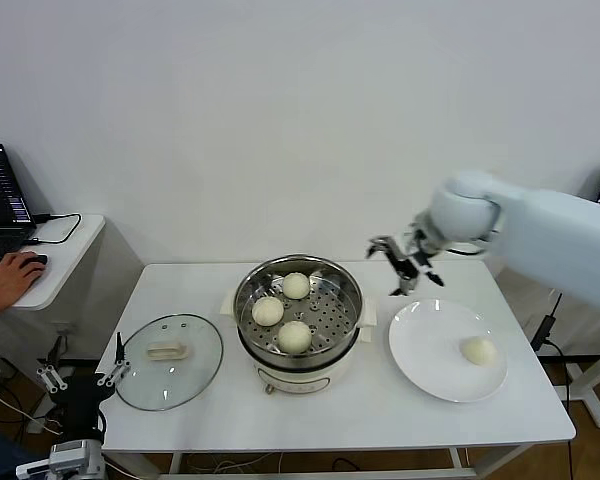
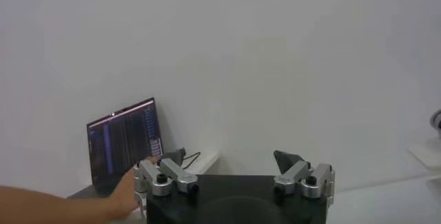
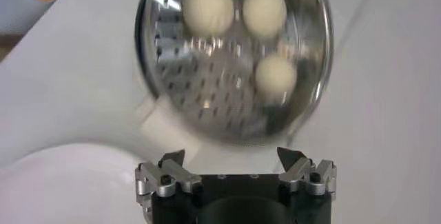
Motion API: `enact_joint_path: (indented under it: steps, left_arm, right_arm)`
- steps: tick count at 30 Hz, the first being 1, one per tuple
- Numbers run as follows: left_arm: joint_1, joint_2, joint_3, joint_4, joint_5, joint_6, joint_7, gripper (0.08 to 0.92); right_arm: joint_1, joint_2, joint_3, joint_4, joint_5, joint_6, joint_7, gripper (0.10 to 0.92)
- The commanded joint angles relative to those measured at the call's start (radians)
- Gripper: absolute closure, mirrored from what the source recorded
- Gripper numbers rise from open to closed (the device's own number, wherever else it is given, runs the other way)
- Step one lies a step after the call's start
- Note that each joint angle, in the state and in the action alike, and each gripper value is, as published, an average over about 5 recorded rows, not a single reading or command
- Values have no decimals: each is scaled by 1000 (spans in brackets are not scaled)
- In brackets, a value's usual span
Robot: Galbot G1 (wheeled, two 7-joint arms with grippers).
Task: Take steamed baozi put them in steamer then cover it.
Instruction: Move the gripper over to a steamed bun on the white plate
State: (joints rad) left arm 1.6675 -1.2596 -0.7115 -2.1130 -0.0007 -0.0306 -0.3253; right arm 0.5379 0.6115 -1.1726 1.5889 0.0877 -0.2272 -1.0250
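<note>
**Three buns in the steamer, one on the plate**

The round shiny stainless-steel steamer (image 1: 298, 305), sitting on its cream-white pot base, is standing at the middle of the white table (image 1: 180, 285). Three small round off-white steamed baozi (image 1: 294, 336) are lying on its perforated bottom, spaced a little apart from one another. A fourth off-white bun (image 1: 478, 350) is resting on the flat white plate (image 1: 430, 350) just to the right of the steamer.

The round clear glass cover (image 1: 169, 361), with its metal rim and cream-white handle facing up, is lying flat on the table to the left of the steamer, not touching it.

The right gripper (image 1: 408, 262) is hovering in the air above the table, behind the plate and to the right of the steamer's rim, with its jaws standing wide apart and nothing between them. In its wrist view the steamer with three buns is showing beyond the spread fingertips (image 3: 289, 158).

The left gripper (image 1: 82, 377) is raised off the table's left front corner, left of the cover, fingers spread wide and holding nothing.
</note>
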Motion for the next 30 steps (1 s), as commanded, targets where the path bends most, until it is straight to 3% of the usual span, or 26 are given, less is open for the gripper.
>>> enact_joint_path:
  steps: [1,13,30]
  left_arm:
    - [1,5,5,5,1,0,0,177]
    - [16,0,2,7,10,1,-1,177]
    - [28,-6,-10,2,16,4,0,177]
  right_arm:
    - [-303,-230,237,-36,-97,-57,-58,203]
    - [-813,-186,702,-233,-343,47,-83,203]
    - [-880,13,769,-454,-475,87,-28,203]
